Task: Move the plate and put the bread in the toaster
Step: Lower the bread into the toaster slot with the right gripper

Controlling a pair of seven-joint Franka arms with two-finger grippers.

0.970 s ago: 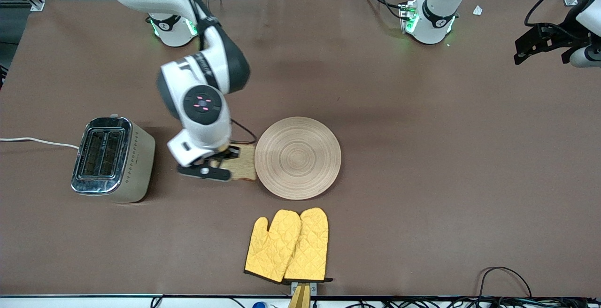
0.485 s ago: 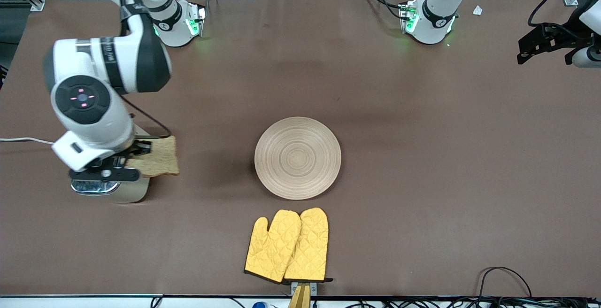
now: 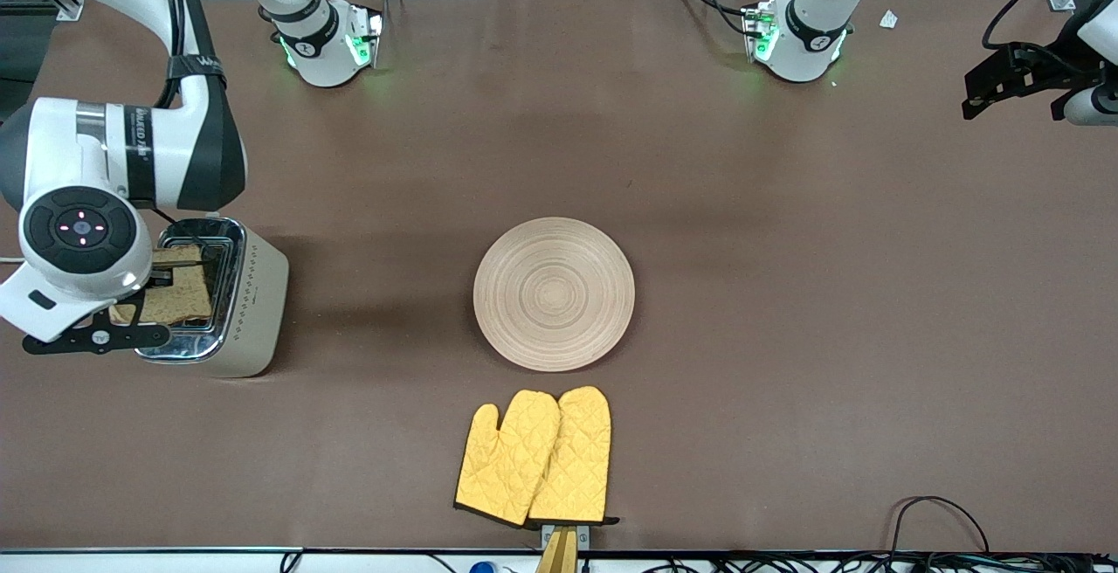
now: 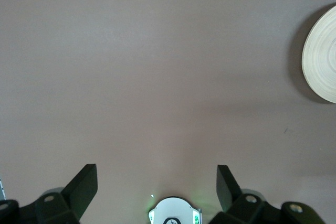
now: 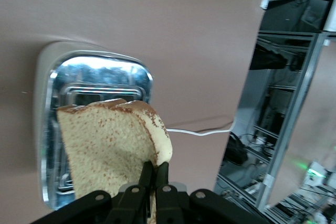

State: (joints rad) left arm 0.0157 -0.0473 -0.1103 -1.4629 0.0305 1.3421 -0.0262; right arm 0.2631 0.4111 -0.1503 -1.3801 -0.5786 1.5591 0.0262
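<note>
bread held over toaster, plate mid-surface

right tool (image 5: 154,179) clamped on one edge of the bread (image 3: 175,293), hanging over the chrome top of the toaster (image 3: 253,302). in the right wrist view the slice (image 5: 113,148) is pinched between the two fingers and sits above the slots of the toaster (image 5: 97,85); cannot tell whether it has entered a slot. toaster stands near the surface edge at the right arm's end, white cord (image 5: 199,131) trailing off toward that edge.

plate (image 3: 554,293) flat and bare around the middle of the surface (image 3: 786,293), well apart from the toaster. also seen at the edge of the left wrist view (image 4: 321,56).

pair of yellow oven mitts (image 3: 534,458) lying side by side near the surface edge closest to the front camera, just past the plate, not touching it.

left tool (image 4: 156,187) waiting up over bare surface at the left arm's end, fingers spread wide, holding nothing.
</note>
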